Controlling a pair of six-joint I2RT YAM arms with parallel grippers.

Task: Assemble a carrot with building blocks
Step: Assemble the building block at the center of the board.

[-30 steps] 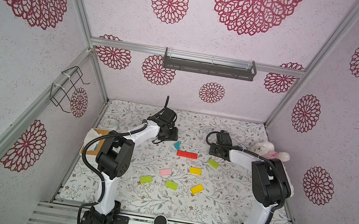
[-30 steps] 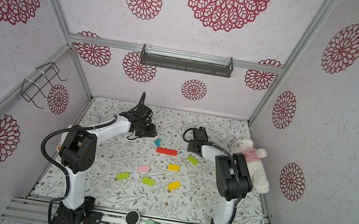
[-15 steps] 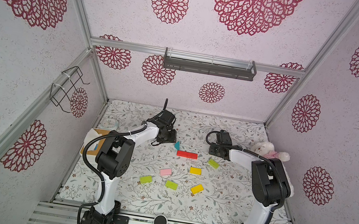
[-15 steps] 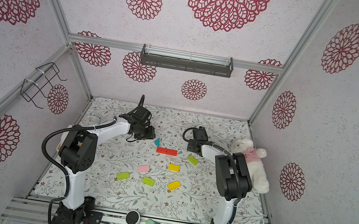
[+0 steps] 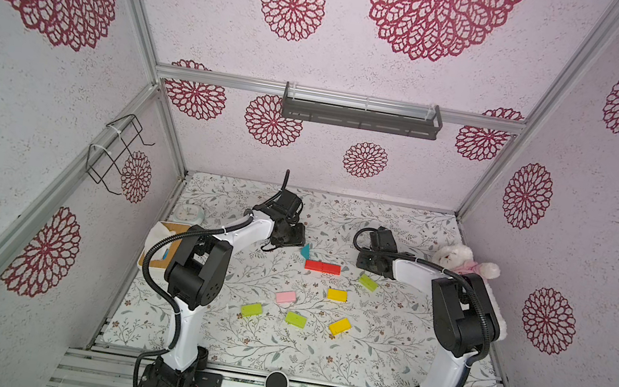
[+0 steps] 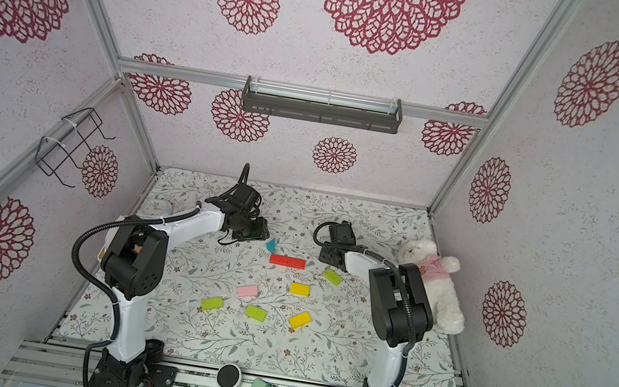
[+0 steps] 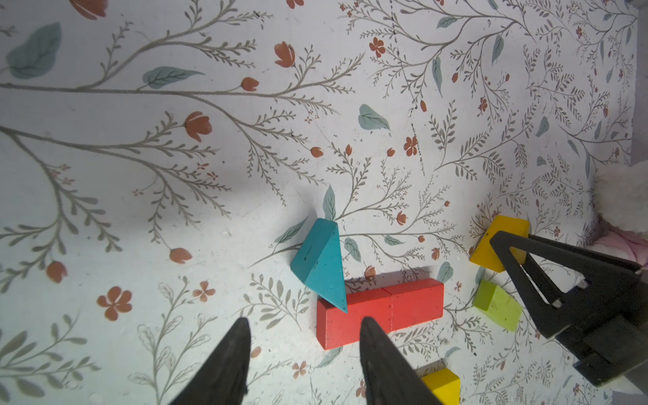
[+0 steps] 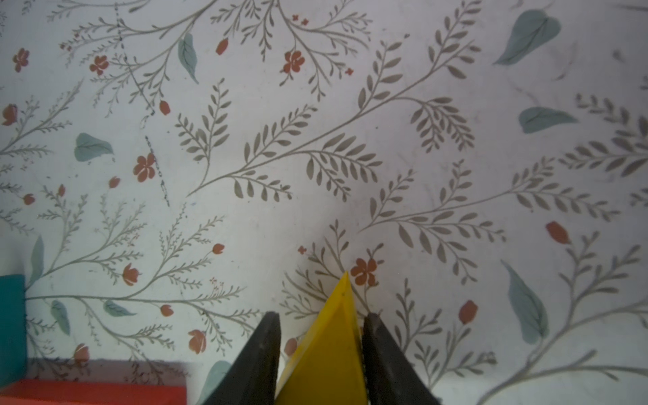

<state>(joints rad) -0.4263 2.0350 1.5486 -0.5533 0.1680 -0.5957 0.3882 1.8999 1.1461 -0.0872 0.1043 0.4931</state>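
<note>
We see the right gripper [image 8: 321,317] clamped on the yellow triangle [image 8: 328,357]. The red row [image 7: 382,312], long axis sideways, lies just to its left, with the teal triangle [image 7: 321,263] touching it. The left gripper [image 7: 305,321] is apart and empty.

The carrot [image 6: 287,261] is only begun: two red blocks [image 5: 322,267] lie flat, end to end, in one straight row on the desk [image 5: 378,361]. The teal triangle [image 5: 305,251] rests behind the row's left-arm end, one tip against it. In front, all flat and apart, lie a lime-green block [image 5: 368,283], a yellow block [image 5: 337,295], a pink block [image 5: 286,297], two more lime-green blocks [image 5: 252,310] [image 5: 296,319] and a skewed second yellow block [image 5: 339,327]. The yellow triangle [image 8: 329,350] sits pinched in the right hand [image 8: 322,317], apex pointing forward.
</note>
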